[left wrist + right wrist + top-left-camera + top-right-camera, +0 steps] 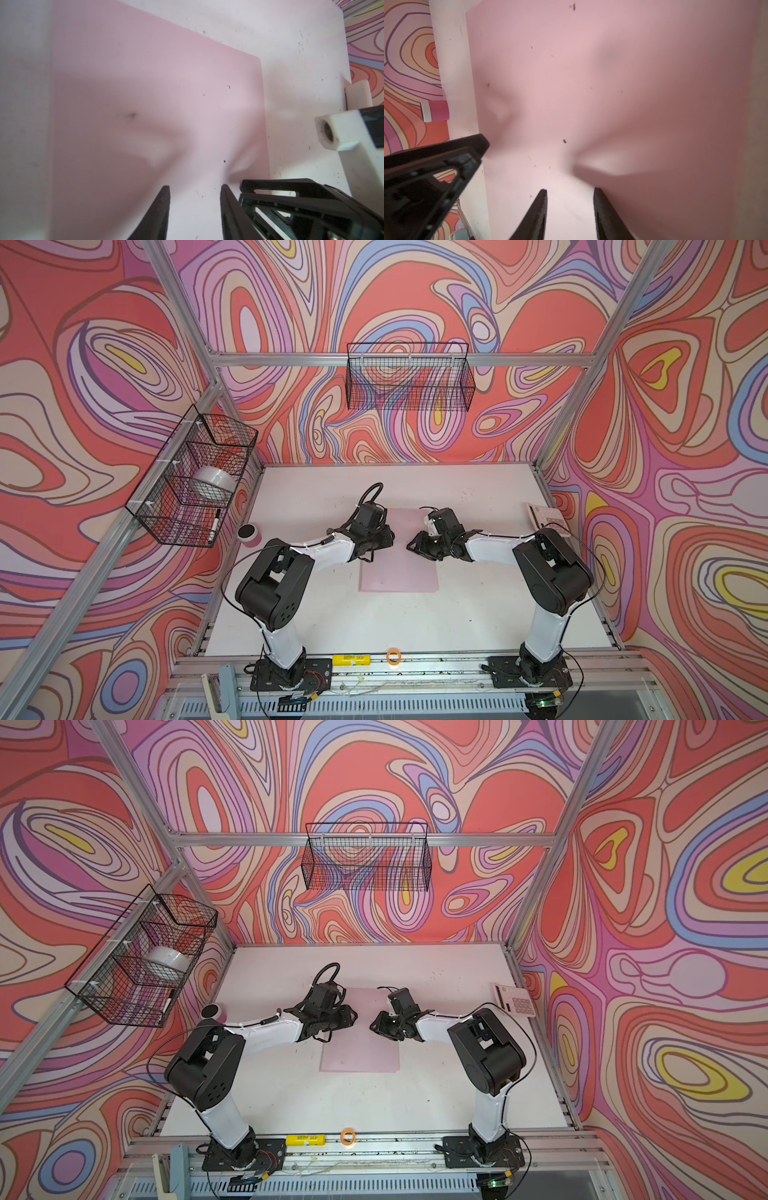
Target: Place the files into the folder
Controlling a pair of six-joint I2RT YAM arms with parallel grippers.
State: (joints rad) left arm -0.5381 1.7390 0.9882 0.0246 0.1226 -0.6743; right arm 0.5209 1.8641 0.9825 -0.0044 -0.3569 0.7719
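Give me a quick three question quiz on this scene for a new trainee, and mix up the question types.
1. True or false: the pink folder lies flat on the table.
2. Where is the calculator? A at the table's right edge; B on the folder; C at the table's left edge.
3. Fill in: in the wrist views, the left gripper and right gripper each have jaws ____, with nothing between them.
Key: 1 true; 2 A; 3 open.

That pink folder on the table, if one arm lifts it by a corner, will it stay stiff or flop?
Probably flops: the folder looks thin and lies flat on the table. Its smooth surface may be slippery under the fingers, and with no raised edge, getting under it looks hard.
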